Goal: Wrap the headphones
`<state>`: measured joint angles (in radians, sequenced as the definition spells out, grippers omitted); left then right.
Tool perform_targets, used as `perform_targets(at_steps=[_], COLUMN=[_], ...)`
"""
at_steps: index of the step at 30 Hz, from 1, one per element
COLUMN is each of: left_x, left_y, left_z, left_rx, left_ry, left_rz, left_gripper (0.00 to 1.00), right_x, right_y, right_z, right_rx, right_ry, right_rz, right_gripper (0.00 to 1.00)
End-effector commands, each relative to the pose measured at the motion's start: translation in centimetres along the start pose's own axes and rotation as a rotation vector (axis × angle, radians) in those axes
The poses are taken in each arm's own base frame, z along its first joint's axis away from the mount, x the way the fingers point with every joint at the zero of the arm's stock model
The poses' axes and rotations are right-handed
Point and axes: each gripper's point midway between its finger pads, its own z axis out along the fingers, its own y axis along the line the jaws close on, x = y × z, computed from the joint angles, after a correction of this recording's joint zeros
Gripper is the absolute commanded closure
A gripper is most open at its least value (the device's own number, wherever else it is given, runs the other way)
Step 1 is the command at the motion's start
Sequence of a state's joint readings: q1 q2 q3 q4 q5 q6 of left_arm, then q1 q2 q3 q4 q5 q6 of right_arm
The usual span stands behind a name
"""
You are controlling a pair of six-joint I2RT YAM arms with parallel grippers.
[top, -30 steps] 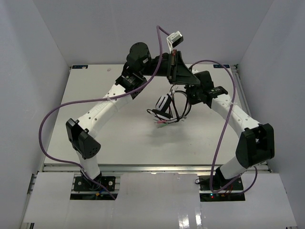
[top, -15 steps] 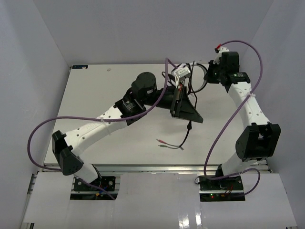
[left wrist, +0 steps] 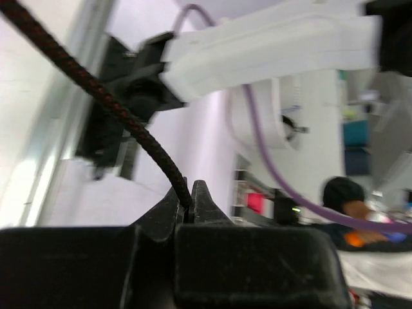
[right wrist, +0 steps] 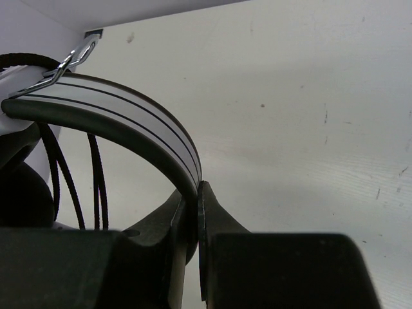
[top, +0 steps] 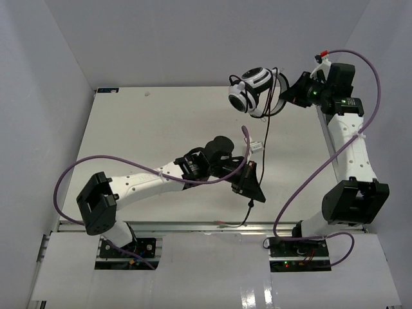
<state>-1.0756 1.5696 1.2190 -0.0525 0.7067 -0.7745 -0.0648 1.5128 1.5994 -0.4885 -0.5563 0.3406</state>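
The white-and-black headphones (top: pixel 251 90) hang in the air over the table's back right, earcups facing left. My right gripper (top: pixel 285 96) is shut on their headband (right wrist: pixel 129 116), which runs between the jaws of the right gripper (right wrist: pixel 195 193) in the right wrist view. The thin black cable (top: pixel 266 138) drops from the headphones to my left gripper (top: pixel 251 191), which is shut on it low near the front edge. In the left wrist view the braided cable (left wrist: pixel 103 100) enters the closed left gripper (left wrist: pixel 191 195). The cable's reddish plugs (top: pixel 222 224) hang in the air below the left gripper.
Purple robot cables (top: pixel 67 177) loop beside both arms. White walls enclose the table (top: pixel 141 129) on the left, back and right. A metal rail (top: pixel 193 226) runs along the front edge. Loops of black cable (right wrist: pixel 96 174) hang under the headband.
The right arm has lifted the headphones higher and toward the back right. The left arm has swung down toward the front edge, drawing the cable out with it.
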Motion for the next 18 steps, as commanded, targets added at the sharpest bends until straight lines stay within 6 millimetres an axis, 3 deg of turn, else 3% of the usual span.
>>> perform_targets(at_steps=[1, 5, 9, 13, 18], left_x=[-1.5, -1.2, -2.5, -3.3, -4.6], left_y=[3.5, 5.8, 8.2, 10.5, 12.1], left_z=[-2.6, -5.3, -8.2, -10.5, -11.9], left_rx=[-0.208, -0.315, -0.464, -0.505, -0.486], left_ry=[-0.119, -0.213, -0.324, -0.371, -0.361], left_rz=[0.378, 0.561, 0.738, 0.78, 0.816], left_gripper=[1.0, 1.0, 1.0, 1.0, 1.0], right_x=[-3.9, -3.0, -0.8, 0.7, 2.3], right_y=[6.7, 7.5, 8.1, 10.0, 10.0], right_z=[-6.1, -7.6, -8.4, -10.4, -11.4], right_rx=[-0.224, -0.277, -0.343, -0.41, -0.359], right_ry=[-0.112, -0.103, -0.067, -0.066, -0.068], right_rz=[-0.055, -0.107, -0.163, -0.263, -0.373], right_gripper=[0.92, 0.92, 0.92, 0.92, 0.92])
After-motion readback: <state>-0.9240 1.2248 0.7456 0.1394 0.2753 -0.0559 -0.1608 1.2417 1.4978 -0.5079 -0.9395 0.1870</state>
